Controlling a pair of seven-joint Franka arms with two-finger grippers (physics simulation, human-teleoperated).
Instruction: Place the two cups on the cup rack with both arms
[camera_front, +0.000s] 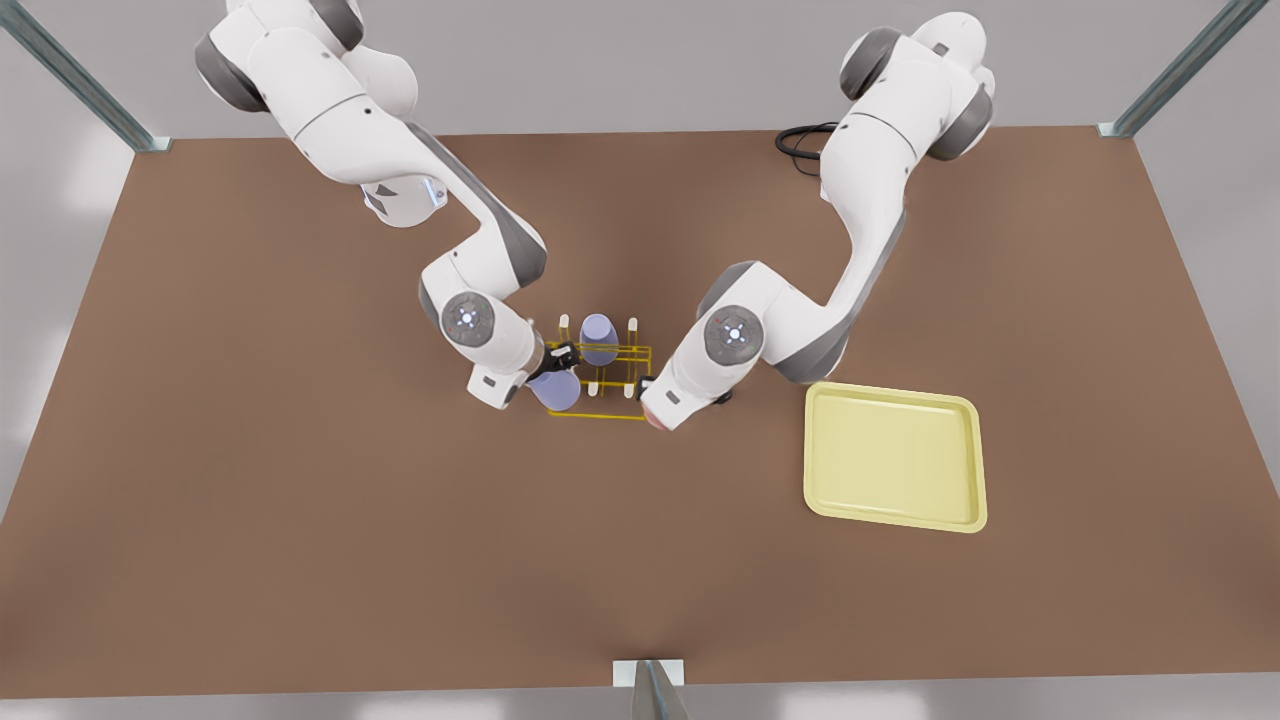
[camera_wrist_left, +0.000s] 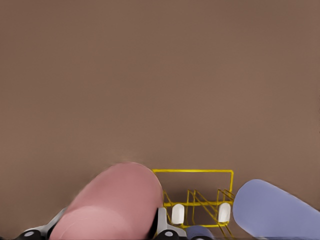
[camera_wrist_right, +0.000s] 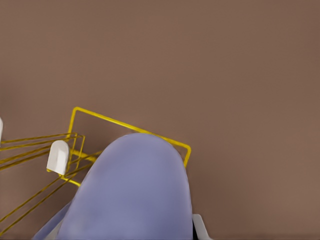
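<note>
The yellow wire cup rack (camera_front: 610, 385) stands mid-table, and a lavender cup (camera_front: 598, 338) sits upside down on one of its far pegs. At the rack's near corner on the front view's left, my right gripper (camera_front: 558, 362) is shut on a second lavender cup (camera_front: 556, 390) (camera_wrist_right: 135, 195), which tilts over the rack's edge (camera_wrist_right: 130, 127). My left gripper (camera_front: 650, 398) is at the near corner on the front view's right, shut on the pale pink cup (camera_front: 656, 420) (camera_wrist_left: 112, 205). Its wrist view also shows the rack (camera_wrist_left: 200, 172) and the tilted lavender cup (camera_wrist_left: 275, 210).
A pale yellow flat tray (camera_front: 895, 455) lies on the brown table (camera_front: 300, 500) toward the front view's right. A black cable (camera_front: 800, 145) coils at the far edge. Metal frame posts stand at the table's corners and front edge.
</note>
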